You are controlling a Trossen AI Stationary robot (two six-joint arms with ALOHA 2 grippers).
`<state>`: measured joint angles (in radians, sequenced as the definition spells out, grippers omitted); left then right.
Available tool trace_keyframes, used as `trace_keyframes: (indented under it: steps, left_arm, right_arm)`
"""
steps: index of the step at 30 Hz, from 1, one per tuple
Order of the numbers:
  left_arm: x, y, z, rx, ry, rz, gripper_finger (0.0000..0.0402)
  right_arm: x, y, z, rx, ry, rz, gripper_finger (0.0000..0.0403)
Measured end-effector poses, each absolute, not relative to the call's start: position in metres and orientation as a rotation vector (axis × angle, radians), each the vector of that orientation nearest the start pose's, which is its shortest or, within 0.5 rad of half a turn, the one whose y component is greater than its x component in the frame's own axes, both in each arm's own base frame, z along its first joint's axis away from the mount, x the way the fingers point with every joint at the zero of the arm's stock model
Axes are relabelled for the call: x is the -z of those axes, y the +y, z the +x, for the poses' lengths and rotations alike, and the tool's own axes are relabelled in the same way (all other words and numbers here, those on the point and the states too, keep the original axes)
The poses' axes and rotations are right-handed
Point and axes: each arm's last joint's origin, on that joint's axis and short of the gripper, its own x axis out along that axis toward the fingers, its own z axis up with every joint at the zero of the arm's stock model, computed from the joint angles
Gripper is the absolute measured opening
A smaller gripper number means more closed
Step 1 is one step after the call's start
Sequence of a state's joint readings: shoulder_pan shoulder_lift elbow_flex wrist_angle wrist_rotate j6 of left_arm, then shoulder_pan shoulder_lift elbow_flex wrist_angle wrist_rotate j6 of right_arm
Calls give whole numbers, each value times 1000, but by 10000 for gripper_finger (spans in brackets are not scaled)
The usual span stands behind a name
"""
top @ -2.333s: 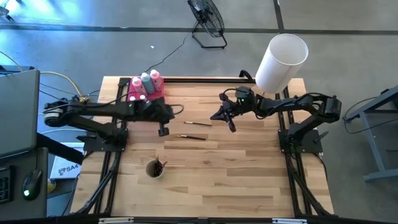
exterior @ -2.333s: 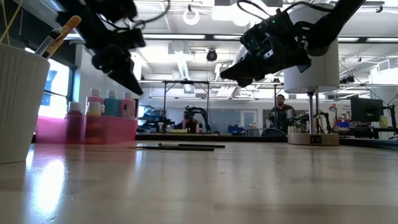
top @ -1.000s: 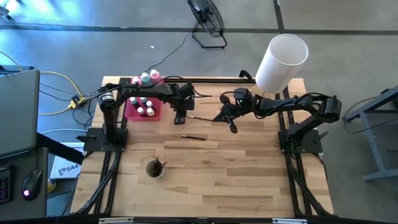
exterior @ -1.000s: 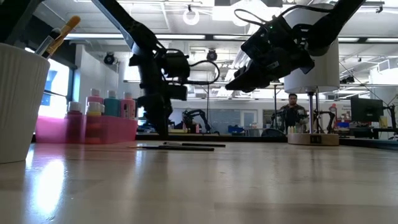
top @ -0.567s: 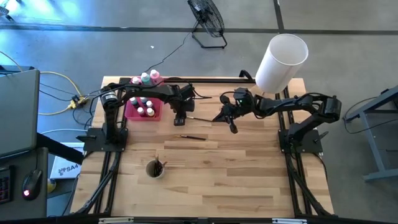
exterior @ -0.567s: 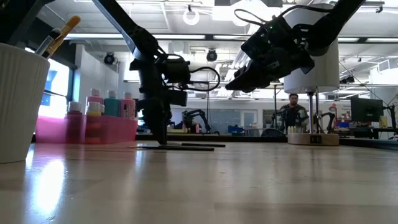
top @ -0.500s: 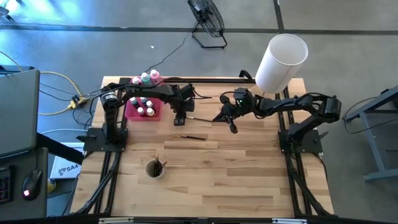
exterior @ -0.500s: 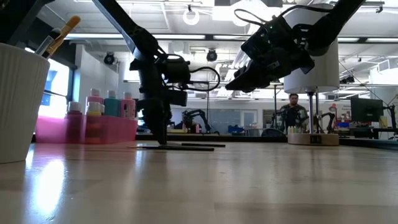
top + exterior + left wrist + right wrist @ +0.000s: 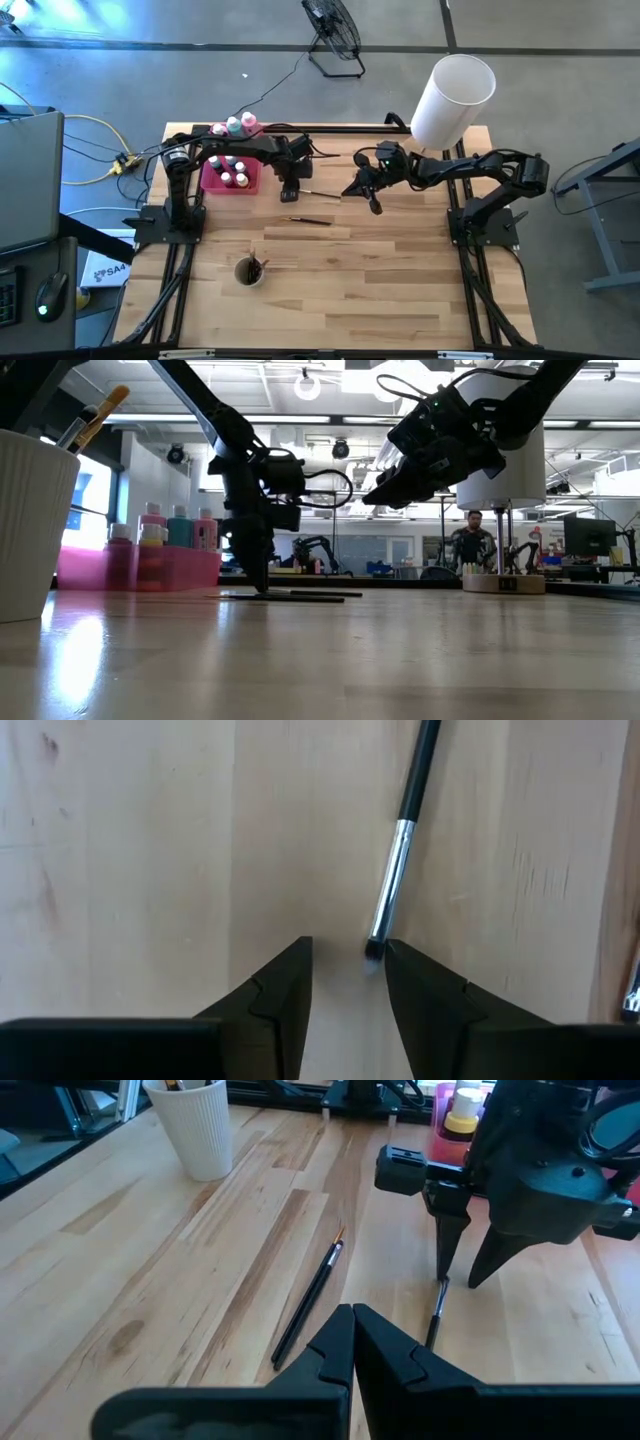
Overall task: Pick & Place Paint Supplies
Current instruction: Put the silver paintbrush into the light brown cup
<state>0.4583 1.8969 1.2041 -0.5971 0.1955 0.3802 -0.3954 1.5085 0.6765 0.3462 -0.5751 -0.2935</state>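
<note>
A thin dark-handled brush lies flat on the table. My left gripper points straight down over its bristle end, open, with a finger on either side; its fingertips are at the tabletop in the low view. A second brush lies nearer the near edge. My right gripper hovers shut above the table, right of the brushes. Pink and teal bottles and tiny pots stand in the pink tray. My left gripper comes from above, pointing down, with the brush's bristle tip close beside the inner side of one finger. I cannot tell whether that finger touches it. The brush lies flat on the table.
A white ribbed cup holding brushes stands toward the near left. The big white lampshade stands at the far right corner, behind my right arm. Bare wood stretches across the table's near half. A person is in the room far behind.
My left gripper has swung from beside the tray toward the table's right and far side, and in the last second it has dropped a little, down to the tabletop at the brush's end. Both brushes have stayed where they were.
</note>
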Motion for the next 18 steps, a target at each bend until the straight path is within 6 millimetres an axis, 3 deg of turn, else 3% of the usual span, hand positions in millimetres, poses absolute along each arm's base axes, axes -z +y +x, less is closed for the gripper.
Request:
trace_keyframes:
  steps: [9,18]
  left_arm:
    - [-150,152,324,-57,1268,-47,121]
    - [-145,148,328,-67,1283,-20,43]
  right_arm:
    - [-183,-99,278,-237,399,-61,2]
    - [-183,-99,278,-236,399,-59,2]
